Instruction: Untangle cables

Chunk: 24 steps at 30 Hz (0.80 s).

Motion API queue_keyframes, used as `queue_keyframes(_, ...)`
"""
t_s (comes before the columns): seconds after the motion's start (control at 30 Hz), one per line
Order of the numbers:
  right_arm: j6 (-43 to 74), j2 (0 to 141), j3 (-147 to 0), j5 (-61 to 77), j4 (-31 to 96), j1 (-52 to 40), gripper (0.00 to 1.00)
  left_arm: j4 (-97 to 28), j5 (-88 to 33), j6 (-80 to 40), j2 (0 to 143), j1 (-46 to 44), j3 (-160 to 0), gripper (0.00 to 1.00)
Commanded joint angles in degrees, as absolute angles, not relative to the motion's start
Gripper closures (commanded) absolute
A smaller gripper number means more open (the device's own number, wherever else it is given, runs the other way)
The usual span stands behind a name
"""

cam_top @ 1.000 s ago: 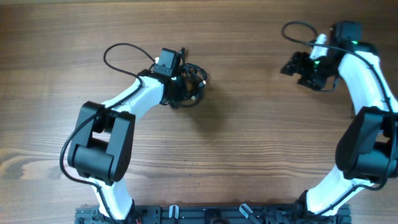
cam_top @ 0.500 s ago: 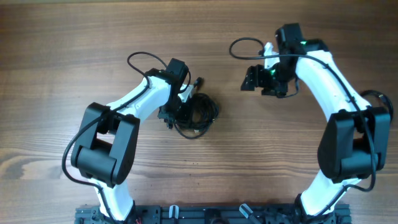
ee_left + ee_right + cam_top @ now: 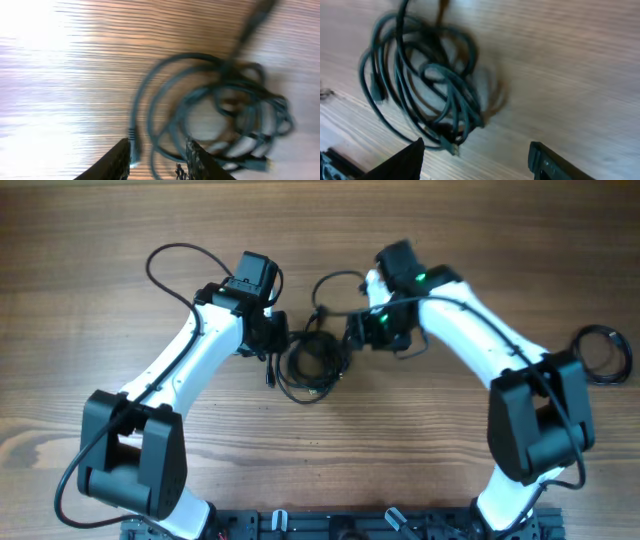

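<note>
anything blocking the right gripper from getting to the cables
Nothing visible does. The right gripper is open right beside the cables, with nothing between them. The left gripper is on the bundle's opposite side, out of that path.

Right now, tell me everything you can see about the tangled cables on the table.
The cables are a few thin black cords, rubbery-looking, wound into one loose tangle of overlapping loops, with small plug ends sticking out at the edges. They lie on the wooden table, between the two arms. The left claw is open with strands running into its gap. The right claw is open close beside the tangle. Neither visibly pinches them.
</note>
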<state>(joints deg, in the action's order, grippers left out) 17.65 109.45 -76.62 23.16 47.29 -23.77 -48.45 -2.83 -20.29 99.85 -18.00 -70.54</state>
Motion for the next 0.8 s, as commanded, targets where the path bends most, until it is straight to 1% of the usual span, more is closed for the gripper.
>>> queue_keyframes(0.0, 27.11, 109.3, -71.02, 23.86, 42.85, -28.05, 0.32, -48.88, 3.07, -23.0, 100.14, -14.87, -69.36, 0.62)
queue_keyframes(0.07, 31.64, 109.4, -68.45, 23.92, 40.03, -30.22, 0.32, -49.23, 2.85, -22.98, 100.14, -13.74, -69.32, 0.61)
queue_keyframes(0.13, 34.83, 109.4, -66.04, 26.35, 36.62, -32.95, 0.31, -50.0, 2.44, -22.98, 100.14, -12.93, -69.32, 0.56)
queue_keyframes(0.2, 35.14, 109.4, -64.42, 32.64, 32.08, -36.29, 0.31, -50.65, 2.46, -22.98, 100.14, -12.84, -69.32, 0.56)
queue_keyframes(0.27, 35.18, 109.4, -64.1, 35.53, 29.43, -38.63, 0.31, -50.61, 2.46, -22.98, 100.14, -12.84, -69.32, 0.55)
queue_keyframes(0.37, 34.65, 109.4, -64.1, 37.87, 23.24, -43.44, 0.28, -50.39, 2.46, -22.98, 100.14, -12.84, -69.32, 0.55)
queue_keyframes(0.4, 33.71, 109.38, -64.18, 37.87, 21.89, -44.58, 0.3, -50.41, 2.46, -22.98, 100.14, -12.84, -69.32, 0.56)
queue_keyframes(0.43, 32.6, 109.23, -64.45, 37.82, 21.87, -45.04, 0.37, -50.5, 2.46, -22.98, 100.14, -12.84, -69.32, 0.55)
queue_keyframes(0.47, 32.36, 108.97, -64.88, 37.87, 22.15, -45.06, 0.38, -50.72, 2.46, -22.96, 100.14, -12.84, -69.32, 0.56)
queue_keyframes(0.53, 32.53, 107.68, -65.69, 39.09, 23.11, -44.03, 0.37, -51.37, 2.46, -22.96, 100.14, -12.84, -69.32, 0.54)
queue_keyframes(0.63, 32.56, 104.42, -66.43, 38.52, 27.66, -40.84, 0.31, -51.72, 2.44, -22.98, 100.14, -12.84, -69.32, 0.53)
queue_keyframes(0.7, 32.47, 102.8, -66.43, 36.91, 30.92, -38.09, 0.3, -51.68, 0.16, -22.72, 100.14, -12.84, -69.34, 0.6)
queue_keyframes(0.77, 29.17, 102.04, -66.41, 36.93, 33.8, -34.24, 0.3, -51.27, -8.62, -21.89, 99.72, -12.84, -69.36, 0.7)
